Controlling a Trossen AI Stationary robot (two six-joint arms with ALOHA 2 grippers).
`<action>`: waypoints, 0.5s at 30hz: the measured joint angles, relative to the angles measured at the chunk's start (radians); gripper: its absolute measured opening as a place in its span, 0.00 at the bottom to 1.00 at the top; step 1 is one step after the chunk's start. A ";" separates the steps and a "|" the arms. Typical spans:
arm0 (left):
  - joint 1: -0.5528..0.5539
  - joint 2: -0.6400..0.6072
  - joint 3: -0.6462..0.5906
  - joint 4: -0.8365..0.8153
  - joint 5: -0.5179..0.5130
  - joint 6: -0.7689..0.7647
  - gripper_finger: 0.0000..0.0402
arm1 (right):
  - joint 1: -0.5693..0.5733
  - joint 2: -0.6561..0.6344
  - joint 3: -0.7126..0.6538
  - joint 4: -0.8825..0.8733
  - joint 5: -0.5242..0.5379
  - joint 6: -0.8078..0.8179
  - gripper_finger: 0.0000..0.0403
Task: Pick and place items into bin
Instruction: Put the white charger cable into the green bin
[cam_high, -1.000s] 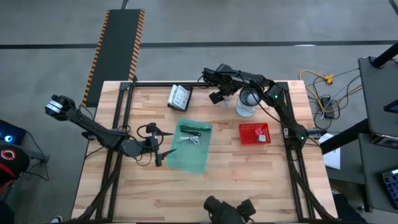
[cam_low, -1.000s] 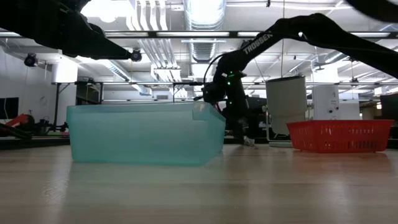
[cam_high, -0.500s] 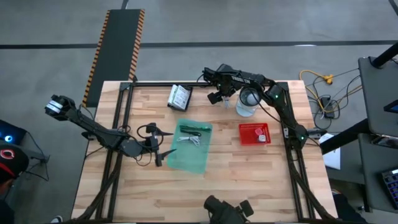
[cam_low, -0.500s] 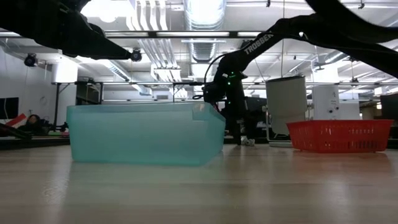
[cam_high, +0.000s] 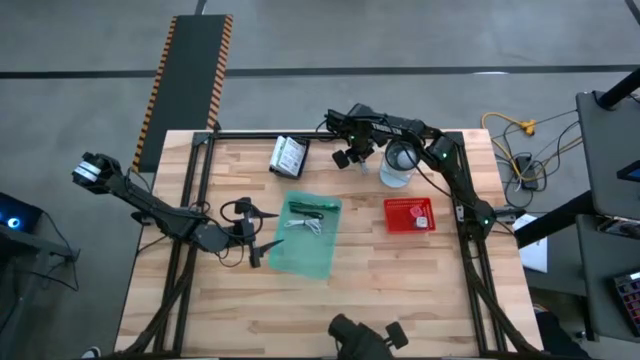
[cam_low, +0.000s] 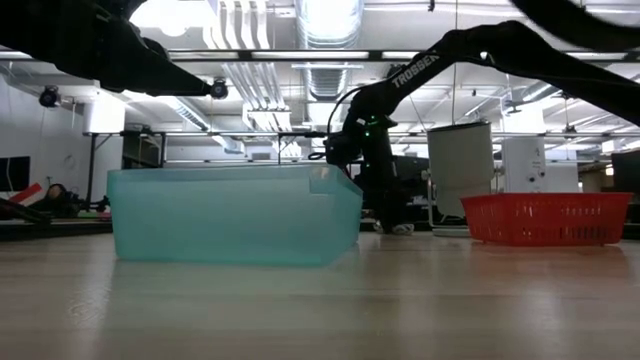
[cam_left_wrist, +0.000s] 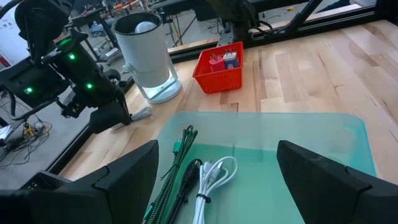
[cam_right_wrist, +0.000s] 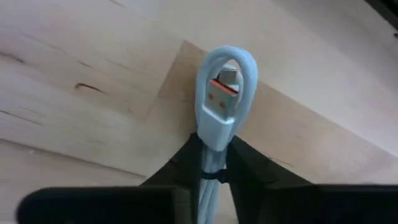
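At the far edge of the table my right gripper (cam_high: 345, 158) (cam_right_wrist: 214, 152) is shut on a white coiled cable (cam_right_wrist: 219, 102) with a USB plug, just left of the white canister (cam_high: 398, 165). The teal bin (cam_high: 305, 255) (cam_low: 230, 215) holds a green cable (cam_left_wrist: 177, 155), a black cable (cam_left_wrist: 186, 180) and another white cable (cam_left_wrist: 214, 177). Two white packets (cam_high: 288, 155) sit in a black holder on the table beyond the bin. My left gripper (cam_high: 258, 238) (cam_left_wrist: 217, 162) stands open at the bin's left side, holding nothing. My right gripper pinches the cable's bundled coil (cam_right_wrist: 211, 146) between its two fingers, just behind the plug. The looped end and the plug stick out past the fingertips (cam_right_wrist: 249, 162). The fingers come from above, pointing down at the table. In the low view the cable's white end (cam_low: 403, 229) sits at table level.
A red basket (cam_high: 410, 215) (cam_low: 545, 218) with small things in it stands right of the bin. The canister (cam_left_wrist: 146, 53) stands close beside my right gripper. The near half of the wooden table (cam_high: 330, 310) is bare.
My right gripper has sunk a little toward the table beside the canister, shifted slightly toward the table's left, and its fingers have come together on the white cable. My left arm has kept still.
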 joint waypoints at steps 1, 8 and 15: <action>0.000 0.000 0.000 0.000 0.000 0.000 0.77 | 0.000 -0.001 0.000 -0.004 0.000 0.000 0.12; 0.000 0.000 0.000 0.000 0.000 0.000 0.77 | 0.000 -0.003 0.032 -0.041 0.003 -0.015 0.04; 0.000 0.000 0.000 0.000 0.000 0.000 0.77 | 0.029 -0.006 0.083 -0.048 -0.033 -0.029 0.04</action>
